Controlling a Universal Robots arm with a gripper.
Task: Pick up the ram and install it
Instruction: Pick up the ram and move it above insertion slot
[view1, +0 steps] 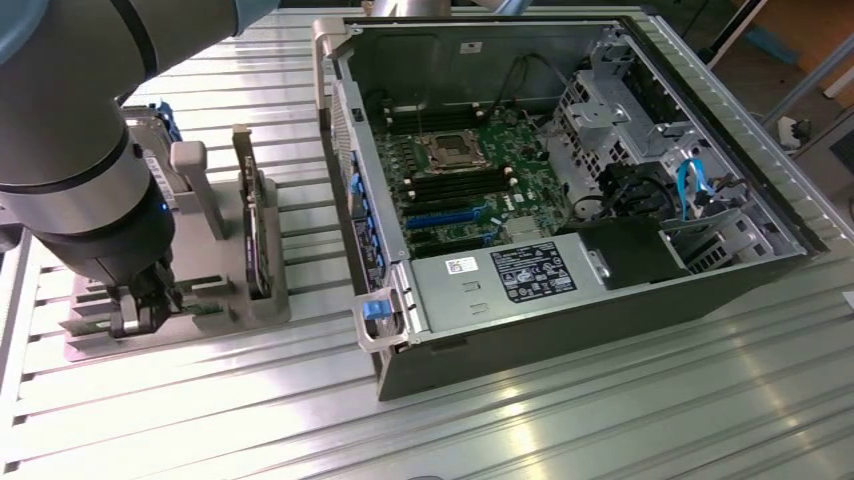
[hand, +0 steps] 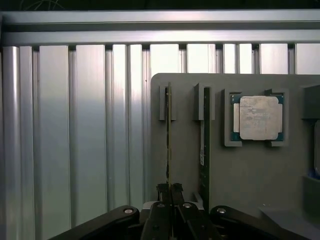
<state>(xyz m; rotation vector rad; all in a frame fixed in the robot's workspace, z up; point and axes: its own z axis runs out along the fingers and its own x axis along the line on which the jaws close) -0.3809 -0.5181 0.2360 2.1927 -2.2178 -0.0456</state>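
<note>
Grey plastic holder (hand: 250, 170) sits on the slatted aluminium table (view1: 534, 420), to the exterior view's left of the open computer case (view1: 561, 200). I have the arm (view1: 80, 130) standing over the holder, wrist pointing straight down and the gripper (hand: 169, 189) low at it. Its jaws are pinched together on the thin edge of the ram (hand: 168, 140). The ram stands on edge in its slot, just beside a second stick (hand: 205, 140) and near a processor (hand: 258, 117).

Ribbed metal table (view1: 601, 410) bears a grey holder (view1: 214, 322) and computer case (view1: 601, 320).
</note>
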